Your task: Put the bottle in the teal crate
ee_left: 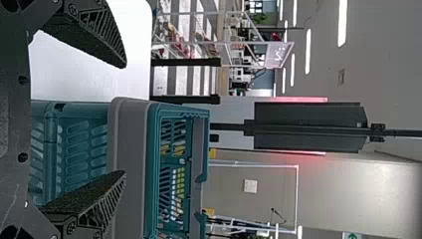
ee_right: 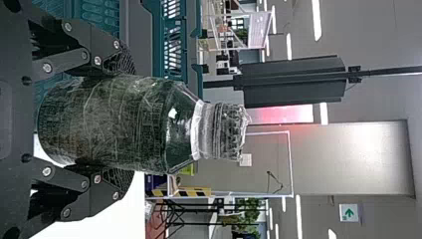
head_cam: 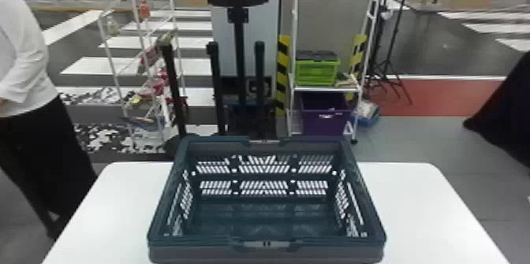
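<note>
The right gripper's (ee_right: 122,122) two black fingers squeeze the bottle (ee_right: 99,124) around its sides. The bottle stands upright, cap up, on the near side of the teal crate (head_cam: 197,254), toward the right. The left gripper's (ee_left: 124,119) fingers are wide apart with nothing in them, near the crate's left end. The crate sits on the white table (head_cam: 426,204). I think the grab is done and the carrying part is in hand. Next, the bottle should go up over the near rim, then left and far, then down inside. It could bump the rim if it is too low.
</note>
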{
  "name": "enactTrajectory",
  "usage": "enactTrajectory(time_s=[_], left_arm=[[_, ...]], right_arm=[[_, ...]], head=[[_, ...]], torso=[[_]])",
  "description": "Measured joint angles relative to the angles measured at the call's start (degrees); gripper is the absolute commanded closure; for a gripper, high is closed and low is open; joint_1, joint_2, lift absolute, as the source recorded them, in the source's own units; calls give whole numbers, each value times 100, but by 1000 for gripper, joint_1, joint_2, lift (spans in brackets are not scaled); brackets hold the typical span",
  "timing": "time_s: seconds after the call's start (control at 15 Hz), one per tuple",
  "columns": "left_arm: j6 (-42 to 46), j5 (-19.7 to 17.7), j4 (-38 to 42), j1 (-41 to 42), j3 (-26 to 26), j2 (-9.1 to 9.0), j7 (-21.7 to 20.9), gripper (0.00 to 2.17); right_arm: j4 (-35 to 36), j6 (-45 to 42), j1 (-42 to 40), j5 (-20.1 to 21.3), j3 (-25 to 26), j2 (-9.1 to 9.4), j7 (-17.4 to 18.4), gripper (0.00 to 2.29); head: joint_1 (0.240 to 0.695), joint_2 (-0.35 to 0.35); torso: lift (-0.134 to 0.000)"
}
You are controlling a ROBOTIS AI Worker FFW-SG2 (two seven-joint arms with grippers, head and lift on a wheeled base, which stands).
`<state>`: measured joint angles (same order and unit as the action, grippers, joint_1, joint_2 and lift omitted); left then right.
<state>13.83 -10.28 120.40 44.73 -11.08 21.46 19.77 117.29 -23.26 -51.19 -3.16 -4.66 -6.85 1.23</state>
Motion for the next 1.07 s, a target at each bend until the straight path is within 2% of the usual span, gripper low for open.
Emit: enactTrajectory(time_s=[0.73,0.87,1.07], left_arm=[[-8,0,35,0,-8,14,0,124],[-8,0,36,0,-8,16,0,120],[-3,0,35,16,-2,19,5,120]], right_arm=[[136,106,3,0,6,-13,-9,2283],[422,395,48,7,9,-32,-9,2283],[995,1314,310,42,9,-59,-8,2283]], head=[[499,0],[499,0],[499,0]], torso=[[0],[0],[0]])
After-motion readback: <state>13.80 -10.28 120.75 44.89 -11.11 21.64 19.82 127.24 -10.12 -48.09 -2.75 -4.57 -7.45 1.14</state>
